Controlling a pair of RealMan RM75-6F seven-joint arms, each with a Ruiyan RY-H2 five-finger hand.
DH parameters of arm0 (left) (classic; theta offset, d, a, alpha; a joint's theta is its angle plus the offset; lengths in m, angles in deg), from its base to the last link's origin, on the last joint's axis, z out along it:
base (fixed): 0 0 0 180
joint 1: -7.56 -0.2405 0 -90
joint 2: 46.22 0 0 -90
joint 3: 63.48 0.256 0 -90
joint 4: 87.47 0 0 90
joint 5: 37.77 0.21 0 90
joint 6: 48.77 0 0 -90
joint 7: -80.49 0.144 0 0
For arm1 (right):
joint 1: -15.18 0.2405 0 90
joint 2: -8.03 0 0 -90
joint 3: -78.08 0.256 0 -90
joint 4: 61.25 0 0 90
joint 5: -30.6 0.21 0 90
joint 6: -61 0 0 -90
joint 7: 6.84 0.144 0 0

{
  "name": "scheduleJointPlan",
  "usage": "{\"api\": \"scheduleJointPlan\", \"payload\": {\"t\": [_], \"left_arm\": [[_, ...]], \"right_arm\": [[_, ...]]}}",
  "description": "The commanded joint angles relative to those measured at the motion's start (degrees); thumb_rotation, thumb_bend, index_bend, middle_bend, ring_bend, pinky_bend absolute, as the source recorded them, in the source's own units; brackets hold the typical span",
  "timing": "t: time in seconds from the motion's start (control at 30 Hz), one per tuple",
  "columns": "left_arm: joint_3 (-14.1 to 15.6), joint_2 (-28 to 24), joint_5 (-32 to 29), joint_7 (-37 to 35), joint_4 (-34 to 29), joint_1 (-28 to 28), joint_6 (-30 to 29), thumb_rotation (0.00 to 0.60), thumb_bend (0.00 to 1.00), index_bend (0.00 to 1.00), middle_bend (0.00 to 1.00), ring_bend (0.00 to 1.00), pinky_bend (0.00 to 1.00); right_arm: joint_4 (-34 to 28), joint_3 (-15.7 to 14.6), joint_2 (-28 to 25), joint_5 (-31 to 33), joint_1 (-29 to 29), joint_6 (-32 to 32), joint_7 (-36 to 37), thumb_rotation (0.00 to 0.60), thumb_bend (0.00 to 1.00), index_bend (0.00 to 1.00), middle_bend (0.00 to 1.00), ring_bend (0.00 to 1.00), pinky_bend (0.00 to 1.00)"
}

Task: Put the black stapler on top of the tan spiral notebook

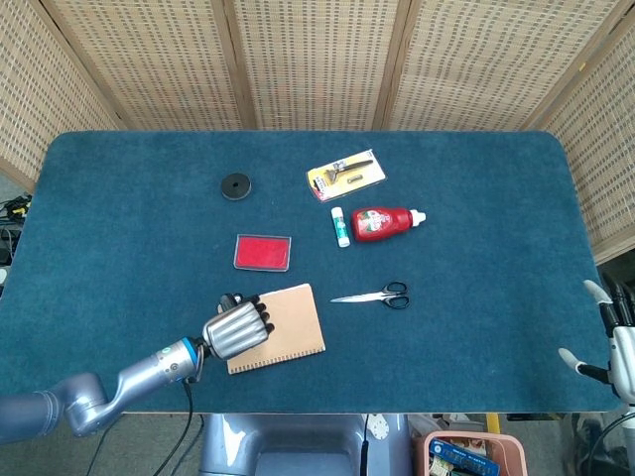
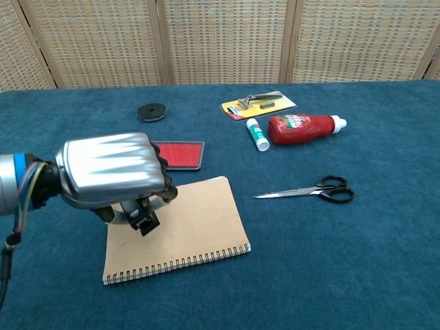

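My left hand hangs over the left part of the tan spiral notebook, which lies flat near the table's front edge. The hand grips the black stapler, and only its lower end shows beneath the curled fingers in the chest view. Whether the stapler touches the notebook cannot be told. In the head view the hand hides nearly all of the stapler. My right hand stays at the far right edge of the table, fingers apart and holding nothing.
A red flat case lies just behind the notebook. Scissors lie to the notebook's right. Further back are a glue stick, a red bottle, a yellow carded pack and a black disc.
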Motion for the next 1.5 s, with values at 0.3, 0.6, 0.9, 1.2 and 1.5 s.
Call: {"api": "scheduleJointPlan", "payload": {"t": [0.3, 0.6, 0.9, 1.2, 1.5], "left_arm": [[-1.1, 8.0, -0.5, 1.8, 7.4, 2.0, 4.7, 0.600, 0.08, 0.33, 0.30, 0.35, 0.36], [-0.2, 3.9, 2.6, -7.8, 1.9, 2.6, -0.2, 0.600, 0.00, 0.00, 0.00, 0.00, 0.06], [-2.6, -7.7, 0.5, -10.4, -6.7, -1.8, -10.2, 0.600, 0.00, 0.00, 0.00, 0.00, 0.00], [-2.3, -18.4, -7.9, -15.6, -15.0, -13.2, -22.0, 0.600, 0.00, 0.00, 0.00, 0.00, 0.00], [-1.1, -20.4, -24.3, -25.1, -16.4, -32.0, -37.6, 0.600, 0.02, 0.00, 0.00, 0.00, 0.00]], "right_arm": [[-0.1, 0.0, 0.3, 0.0, 0.1, 0.1, -0.9, 0.600, 0.00, 0.00, 0.00, 0.00, 0.00], [0.1, 0.0, 0.2, -0.1, 0.1, 0.1, -0.4, 0.600, 0.00, 0.00, 0.00, 0.00, 0.00], [-0.7, -0.4, 0.0, -1.4, -0.1, -0.7, -0.6, 0.600, 0.00, 0.00, 0.00, 0.00, 0.00], [-1.4, -0.9, -0.2, -2.7, -0.4, -1.4, -0.5, 0.600, 0.00, 0.00, 0.00, 0.00, 0.00], [-1.8, -1.6, -0.6, -5.0, -0.9, -3.1, -0.3, 0.600, 0.00, 0.00, 0.00, 0.00, 0.00]]}}
